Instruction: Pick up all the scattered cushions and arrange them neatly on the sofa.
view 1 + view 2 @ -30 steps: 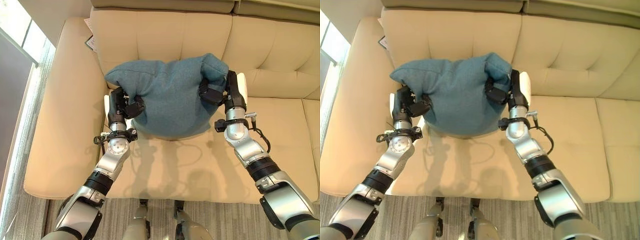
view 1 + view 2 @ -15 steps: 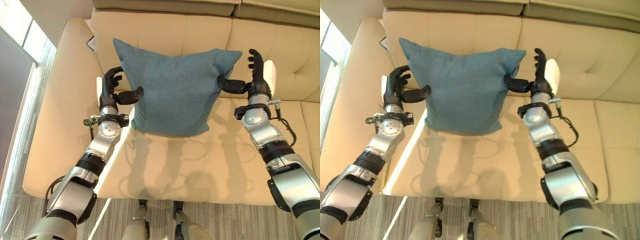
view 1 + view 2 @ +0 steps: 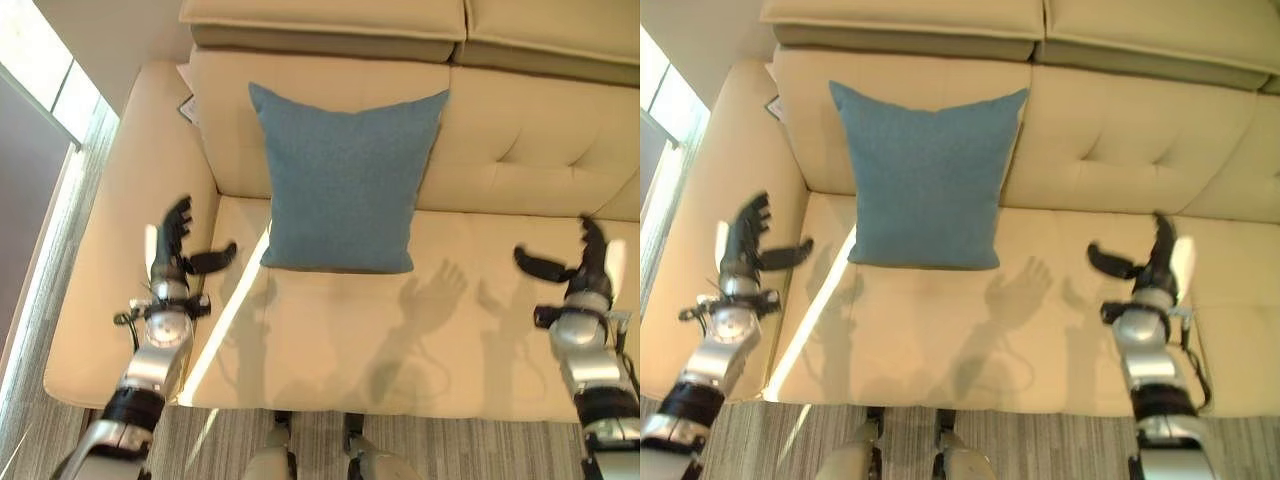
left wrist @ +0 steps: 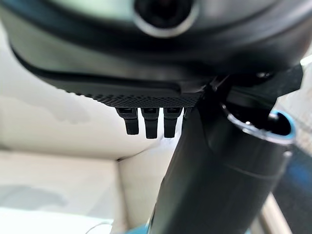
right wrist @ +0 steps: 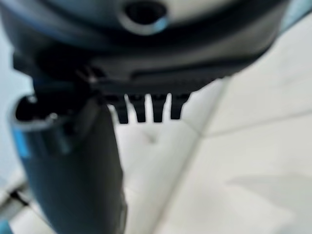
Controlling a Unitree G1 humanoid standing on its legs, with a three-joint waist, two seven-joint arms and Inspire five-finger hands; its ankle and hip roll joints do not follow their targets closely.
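Blue cushion (image 3: 345,180) stands upright on the sofa seat (image 3: 400,340), leaning on the tufted backrest (image 3: 520,140) of the left section — bottom edge on the seat, top corners against the back. It looks square and stable, nothing touching it.

Left hand (image 3: 175,250) is over the seat's left edge by the armrest (image 3: 120,220), fingers straight, thumb spread toward the cushion, holding nothing. Right hand (image 3: 585,265) is over the right part of the seat, well apart from the cushion, also spread and empty. Both wrist views confirm it: fingers extended, only cream upholstery beyond them.

My read — this cushion counts as placed, and the step in hand is clearing away and going for the next one. No other cushion is visible here, so the next target needs a look around first.

How to do it well:
- Pull both hands straight back toward the body, not inward — an inward sweep could clip the lower corners and tip the cushion.
- Keep fingers spread until clear of the seat edge.
- Seat the next cushion beside this one against the backrest, at the same lean, without nudging it.
- Risk: soft fill, so the cushion could slump forward if the seat is pressed close to it.
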